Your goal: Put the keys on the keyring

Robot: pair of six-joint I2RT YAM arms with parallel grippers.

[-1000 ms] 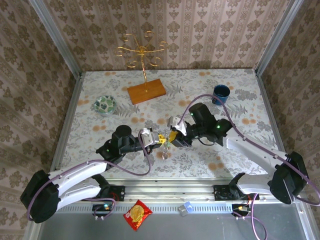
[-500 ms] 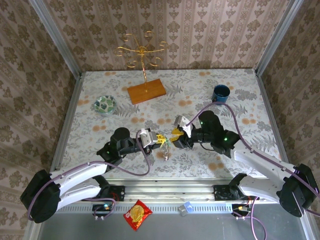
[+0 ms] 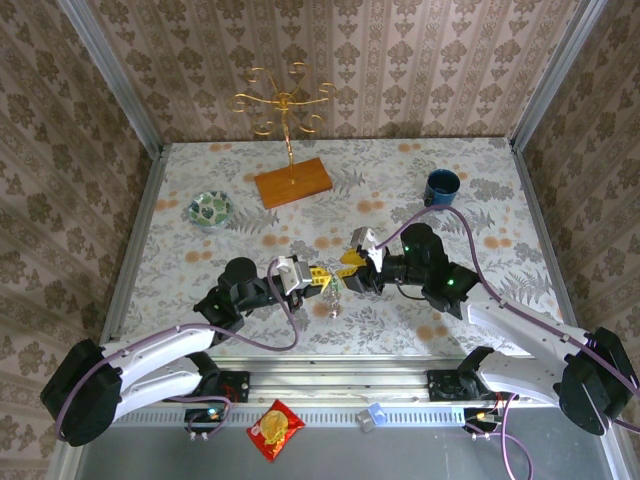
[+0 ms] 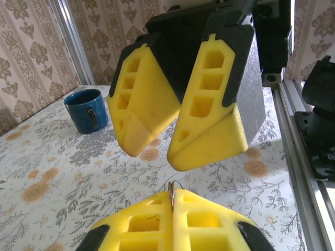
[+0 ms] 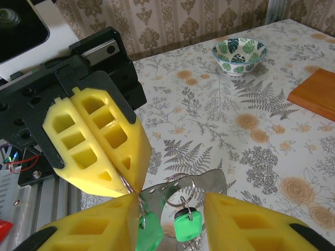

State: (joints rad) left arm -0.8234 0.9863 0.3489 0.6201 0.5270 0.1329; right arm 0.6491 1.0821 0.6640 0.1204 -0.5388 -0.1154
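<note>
Left end effector (image 5: 131, 191): clenched; you seem to be pinching the flat grey-brown metal keyring loop (image 5: 208, 182).
Right end effector (image 4: 157, 157): released, yellow pads apart.
Small green-headed keys (image 5: 186, 228): dangling under the loop, 6 o'clock of the floral desk's (image 3: 450, 170) centre.

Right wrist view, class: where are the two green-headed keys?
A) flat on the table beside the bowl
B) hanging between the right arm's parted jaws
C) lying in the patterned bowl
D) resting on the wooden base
B: the keys dangle in the gap between the parted jaws of the right gripper, well away from the patterned bowl farther back on the table.
</note>
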